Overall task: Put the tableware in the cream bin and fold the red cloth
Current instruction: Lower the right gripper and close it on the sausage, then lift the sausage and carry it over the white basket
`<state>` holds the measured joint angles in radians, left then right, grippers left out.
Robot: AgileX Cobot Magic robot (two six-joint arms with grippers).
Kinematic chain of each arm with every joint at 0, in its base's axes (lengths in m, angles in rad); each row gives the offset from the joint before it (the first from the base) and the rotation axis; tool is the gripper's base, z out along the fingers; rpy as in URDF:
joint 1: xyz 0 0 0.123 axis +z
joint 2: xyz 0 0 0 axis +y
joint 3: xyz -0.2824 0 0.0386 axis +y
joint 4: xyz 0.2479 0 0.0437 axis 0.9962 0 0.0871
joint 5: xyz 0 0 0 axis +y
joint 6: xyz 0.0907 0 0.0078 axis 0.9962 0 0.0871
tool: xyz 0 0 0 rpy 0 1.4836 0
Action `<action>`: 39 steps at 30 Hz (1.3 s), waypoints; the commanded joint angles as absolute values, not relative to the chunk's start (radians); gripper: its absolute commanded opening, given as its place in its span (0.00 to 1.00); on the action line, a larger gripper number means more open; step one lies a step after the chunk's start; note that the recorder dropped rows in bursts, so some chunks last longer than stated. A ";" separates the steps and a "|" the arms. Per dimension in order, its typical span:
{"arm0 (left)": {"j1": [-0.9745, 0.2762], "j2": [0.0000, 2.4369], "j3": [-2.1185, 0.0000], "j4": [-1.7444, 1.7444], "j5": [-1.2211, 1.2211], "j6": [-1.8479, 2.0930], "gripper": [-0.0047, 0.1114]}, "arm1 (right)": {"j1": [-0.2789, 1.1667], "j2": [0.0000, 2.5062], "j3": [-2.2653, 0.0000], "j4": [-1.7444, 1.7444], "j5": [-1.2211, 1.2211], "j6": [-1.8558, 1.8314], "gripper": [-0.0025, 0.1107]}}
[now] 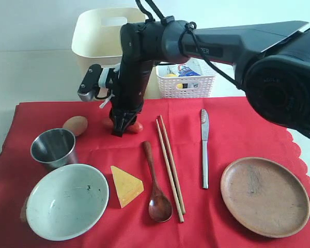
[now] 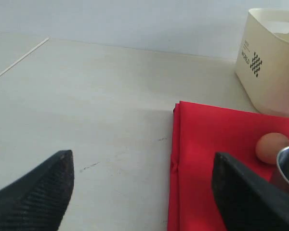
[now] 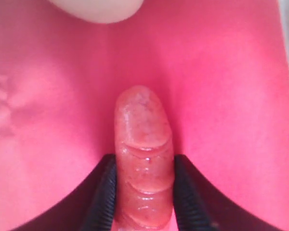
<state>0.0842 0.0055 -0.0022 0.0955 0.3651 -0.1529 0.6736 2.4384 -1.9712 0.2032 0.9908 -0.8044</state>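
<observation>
On the left, my left gripper (image 2: 140, 163) hung well above the pale tabletop (image 2: 86, 96) just off the left edge of the red cloth (image 2: 207, 159), its jaws spread wide with nothing between them. My right arm (image 1: 222, 46) reached in from the right and crossed well past the middle, its wrist bent straight down. This put the right gripper (image 1: 121, 126) tip-first on the far left part of the cloth, just right of the egg (image 1: 75, 125). Its jaws were closed against both sides of a reddish, ridged sausage (image 3: 143, 139) that lay on the fabric.

The cloth lay flat and unfolded, bright red, with a scalloped right edge. All the tableware sat on it (none was in the bin). The steel cup (image 1: 52, 147) stood upright at the left, with the pale speckled bowl (image 1: 67, 201) nearer. Next came a cheese wedge (image 1: 125, 185), then the dark wooden spoon (image 1: 155, 186), the paired chopsticks (image 1: 170, 165), the silver knife (image 1: 204, 150) and the round brown plate (image 1: 264, 196) at the near right. The cream bin (image 1: 101, 39) stood beyond the cloth's far edge, left of the white lattice basket (image 1: 186, 82).
</observation>
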 commanded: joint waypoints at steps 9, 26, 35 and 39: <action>0.081 0.000 0.000 0.093 0.355 -0.157 0.69 | 0.675 2.349 -1.971 0.209 1.118 -0.755 0.02; 0.081 0.000 0.000 0.093 0.355 -0.157 0.69 | 0.667 2.113 -1.971 0.162 1.221 -0.757 0.02; 0.082 0.000 0.000 0.093 0.355 -0.157 0.69 | 0.479 2.035 -1.971 0.194 1.221 -0.730 0.02; 0.082 0.000 0.000 0.093 0.355 -0.157 0.69 | 0.403 2.039 -1.971 0.235 1.221 -0.729 0.02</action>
